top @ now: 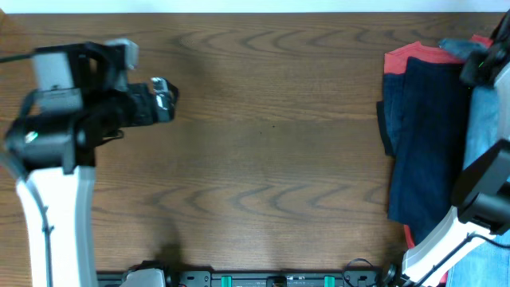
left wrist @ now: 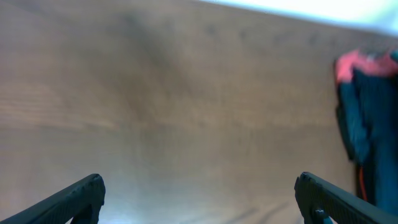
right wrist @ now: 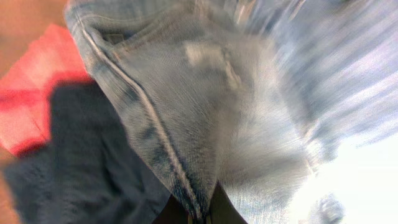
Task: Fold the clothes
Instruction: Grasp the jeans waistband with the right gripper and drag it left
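**A:** Jeans [right wrist: 249, 137] first. Where are they?

**B:** Right under the right wrist camera, filling most of its view. They are light-blue washed denim on top of a pile at the right edge of the table [top: 271, 143]. They lie partly over a navy garment [right wrist: 74, 168] and a red garment [right wrist: 31, 106].

**A:** Do the right jaws have them?

**B:** Yes. The cloth gathers toward the bottom middle of that view, where it is pinched. The picture is smeared, but both dark fingertips show there, closed on the cloth.

**A:** How will they handle?

**B:** My guess is heavy for cloth, and limp but thick. Denim drapes and will not hold a shape, so a lifted leg will hang and drag. It is not slippery, so it may tug the navy piece along. Nothing about it is fragile.

**A:** Where to take hold?

**B:** On a firm edge. The stitched seam [right wrist: 155, 143] running across the near view is stout and should give a good bite. A waistband or a hem corner would likely serve as well. A pinch in the loose middle would only bunch the cloth. A small pale patch [right wrist: 208, 56] sits further up, but it is no use as a grip.

**A:** And further off?

**B:** Brown wood across the middle, with room to spread them. At the far left the left arm [top: 56, 135] hovers above the table. The left jaws stand wide apart, fingertips [left wrist: 81, 196] holding nothing, well apart from the pile.
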`<state>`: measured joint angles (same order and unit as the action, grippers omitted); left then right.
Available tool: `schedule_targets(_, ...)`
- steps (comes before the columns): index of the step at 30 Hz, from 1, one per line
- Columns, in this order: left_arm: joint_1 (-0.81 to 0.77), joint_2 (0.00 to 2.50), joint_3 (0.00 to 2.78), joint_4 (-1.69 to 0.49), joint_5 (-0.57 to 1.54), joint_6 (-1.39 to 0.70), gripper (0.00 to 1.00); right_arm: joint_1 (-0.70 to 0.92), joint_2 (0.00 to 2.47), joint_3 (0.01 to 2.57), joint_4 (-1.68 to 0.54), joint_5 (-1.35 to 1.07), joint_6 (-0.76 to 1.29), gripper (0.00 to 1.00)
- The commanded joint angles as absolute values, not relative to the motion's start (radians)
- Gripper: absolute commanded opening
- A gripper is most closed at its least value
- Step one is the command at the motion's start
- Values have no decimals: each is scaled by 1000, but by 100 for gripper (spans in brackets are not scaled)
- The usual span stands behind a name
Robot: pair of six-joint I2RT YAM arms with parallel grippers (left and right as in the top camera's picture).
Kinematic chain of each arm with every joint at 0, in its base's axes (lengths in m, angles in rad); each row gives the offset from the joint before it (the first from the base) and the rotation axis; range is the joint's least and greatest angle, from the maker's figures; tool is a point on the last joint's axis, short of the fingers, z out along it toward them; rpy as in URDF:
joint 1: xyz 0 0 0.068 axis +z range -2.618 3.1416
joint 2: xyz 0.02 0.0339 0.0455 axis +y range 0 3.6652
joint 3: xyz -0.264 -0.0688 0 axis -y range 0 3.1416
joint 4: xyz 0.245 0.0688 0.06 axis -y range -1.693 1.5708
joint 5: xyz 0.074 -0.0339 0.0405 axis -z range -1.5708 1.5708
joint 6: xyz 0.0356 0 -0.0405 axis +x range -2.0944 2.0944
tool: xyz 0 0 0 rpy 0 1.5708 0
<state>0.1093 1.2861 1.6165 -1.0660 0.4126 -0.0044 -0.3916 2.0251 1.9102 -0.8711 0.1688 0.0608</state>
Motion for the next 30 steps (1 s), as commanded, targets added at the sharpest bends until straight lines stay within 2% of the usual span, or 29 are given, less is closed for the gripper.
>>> schedule_targets(1, 156, 1209, 1707, -1069, 414, -17, 98, -369, 1915, 2094, -908, 144, 21, 1)
schedule_targets(5, 209, 1137, 1758, -1069, 413, -17, 98, -306, 1868, 2270, -997, 49, -10, 1)
schedule_targets(9, 250, 1057, 1784, -1068, 357, -17, 98, -159, 1815, 2394, -1052, -37, -11, 1)
schedule_targets(12, 261, 999, 1786, -1065, 265, -17, 98, 19, 1780, 2417, -1046, -80, -25, 1)
schedule_targets(19, 261, 916, 1787, -1065, 65, -17, 98, 573, 1835, 2408, -1085, -87, -25, 2)
schedule_targets(20, 261, 910, 1789, -1065, 44, -17, 98, 649, 1858, 2408, -1112, -80, -25, 6)
schedule_targets(21, 261, 907, 1792, -1066, 20, -17, 98, 720, 1879, 2408, -1144, -47, -36, 16)
schedule_targets(22, 261, 905, 1797, -1066, -2, -17, 98, 774, 1894, 2408, -1170, 10, -48, 35)
schedule_targets(23, 261, 905, 1802, -1066, -19, -17, 98, 820, 1902, 2408, -1191, 94, -47, 48)
schedule_targets(26, 261, 907, 1811, -1061, -39, -17, 98, 923, 1900, 2409, -1222, 405, -11, 77)
schedule_targets(29, 260, 926, 1810, -1063, -38, -17, 98, 944, 1876, 2409, -1226, 528, 7, 89)
schedule_targets(30, 261, 939, 1810, -1067, -37, -17, 98, 938, 1864, 2409, -1230, 542, 17, 90)
